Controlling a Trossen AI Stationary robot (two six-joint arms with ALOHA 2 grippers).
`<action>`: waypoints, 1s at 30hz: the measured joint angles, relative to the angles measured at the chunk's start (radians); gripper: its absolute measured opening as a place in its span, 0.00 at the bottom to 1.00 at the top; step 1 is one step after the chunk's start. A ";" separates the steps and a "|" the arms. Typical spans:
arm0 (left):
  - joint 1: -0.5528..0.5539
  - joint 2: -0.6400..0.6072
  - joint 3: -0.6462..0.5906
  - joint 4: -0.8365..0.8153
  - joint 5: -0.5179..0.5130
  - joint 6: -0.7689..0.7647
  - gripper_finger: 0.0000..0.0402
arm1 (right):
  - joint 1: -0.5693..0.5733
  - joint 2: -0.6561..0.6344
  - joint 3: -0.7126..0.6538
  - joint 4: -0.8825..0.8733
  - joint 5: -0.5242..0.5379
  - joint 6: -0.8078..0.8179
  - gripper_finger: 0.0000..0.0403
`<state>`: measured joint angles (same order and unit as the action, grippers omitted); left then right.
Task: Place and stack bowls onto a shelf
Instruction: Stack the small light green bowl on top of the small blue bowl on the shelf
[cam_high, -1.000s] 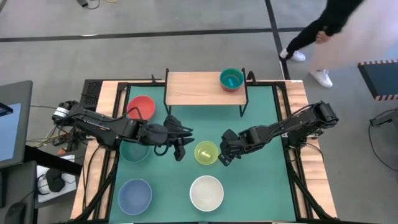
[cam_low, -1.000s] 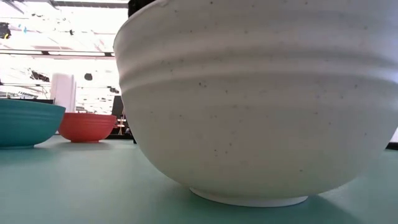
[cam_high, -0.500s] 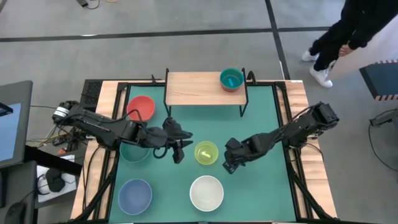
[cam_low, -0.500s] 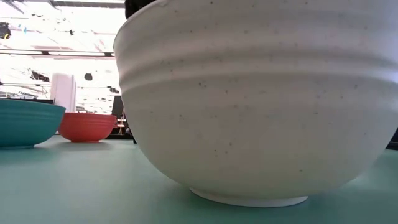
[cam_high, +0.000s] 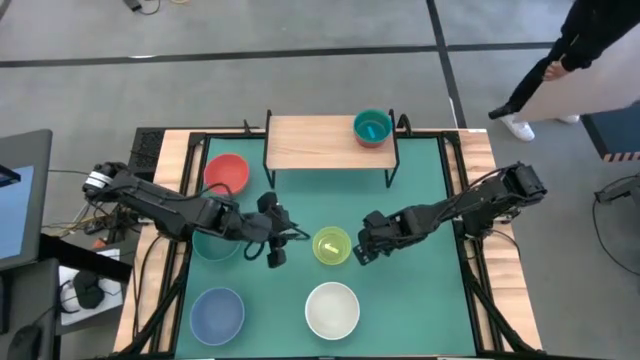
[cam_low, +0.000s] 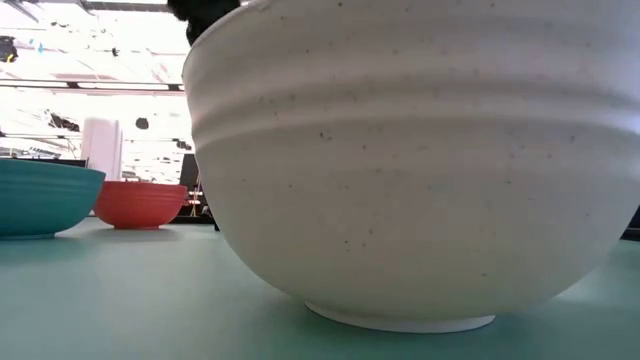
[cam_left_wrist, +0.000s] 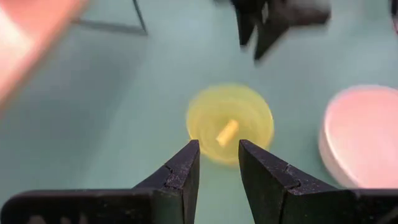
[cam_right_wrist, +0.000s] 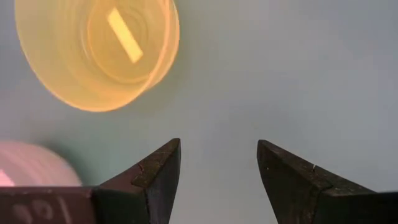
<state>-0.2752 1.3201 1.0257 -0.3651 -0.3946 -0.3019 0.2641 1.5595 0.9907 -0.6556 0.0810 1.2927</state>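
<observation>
A small yellow-green bowl (cam_high: 332, 246) stands on the green mat between my two grippers. My left gripper (cam_high: 276, 254) hovers to its left, open with a narrow gap, pointing at the bowl (cam_left_wrist: 230, 124). To the bowl's right my right gripper (cam_high: 363, 251) is open and points steeply down at bare mat, with the bowl (cam_right_wrist: 96, 50) just beyond its fingers. Neither touches it. The shelf (cam_high: 310, 142), wood-topped with black legs, stands at the far edge; a teal bowl (cam_high: 372, 127) sits on its right end.
A red bowl (cam_high: 227, 172) sits far left, and a dark teal bowl (cam_high: 213, 246) lies partly under my left arm. A pale blue bowl (cam_high: 217, 313) and a white bowl (cam_high: 332, 310) stand near the front edge. The white bowl (cam_low: 420, 170) fills the low view. A person walks beyond the far right corner.
My left gripper has sunk and drawn a little toward the near-left, rolling its wrist, and now sits lower beside the yellow-green bowl. My right gripper has also come down slightly and rolled. No bowl has moved. The person behind has walked toward the right.
</observation>
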 joint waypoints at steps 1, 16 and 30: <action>0.018 -0.014 -0.015 0.002 0.055 0.003 0.24 | -0.006 -0.001 0.001 -0.005 -0.017 0.024 0.59; 0.196 -0.257 -0.248 0.332 0.503 0.194 0.24 | 0.134 0.002 0.001 -0.014 -0.163 0.295 0.59; 0.207 -0.232 -0.275 0.408 0.354 0.219 0.25 | 0.069 0.002 0.004 0.073 -0.110 0.239 0.59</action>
<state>-0.0682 1.0879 0.7506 0.0424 -0.0407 -0.0828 0.3335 1.5612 0.9947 -0.5824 -0.0292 1.5315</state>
